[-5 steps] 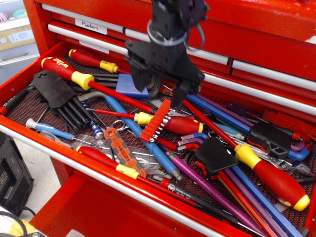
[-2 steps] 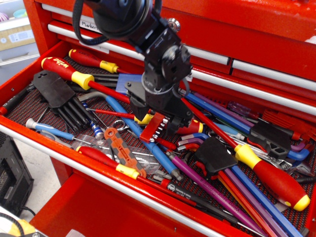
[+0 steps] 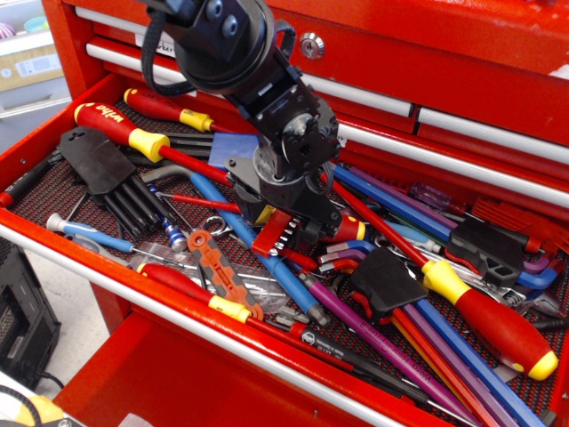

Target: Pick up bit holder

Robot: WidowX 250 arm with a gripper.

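The bit holder point(image 3: 275, 234) is a short red plastic strip with small silver bits; only its lower end shows, lying in the middle of the open red drawer point(image 3: 36, 133). My black gripper point(image 3: 283, 217) is down over its upper half, with one finger on each side of it. The gripper body hides the upper part of the strip and the finger contact, so I cannot tell whether the jaws are closed on it.
An orange-and-black folding tool point(image 3: 216, 264) lies left of the holder. Red-and-yellow screwdrivers point(image 3: 124, 133) point(image 3: 484, 311), blue and purple hex keys point(image 3: 267, 267), and black key sets point(image 3: 98, 165) point(image 3: 387, 280) crowd the drawer. Closed drawers point(image 3: 462, 98) rise behind.
My gripper has come down from above the drawer onto the bit holder and now covers its upper half. The holder itself has not visibly moved.
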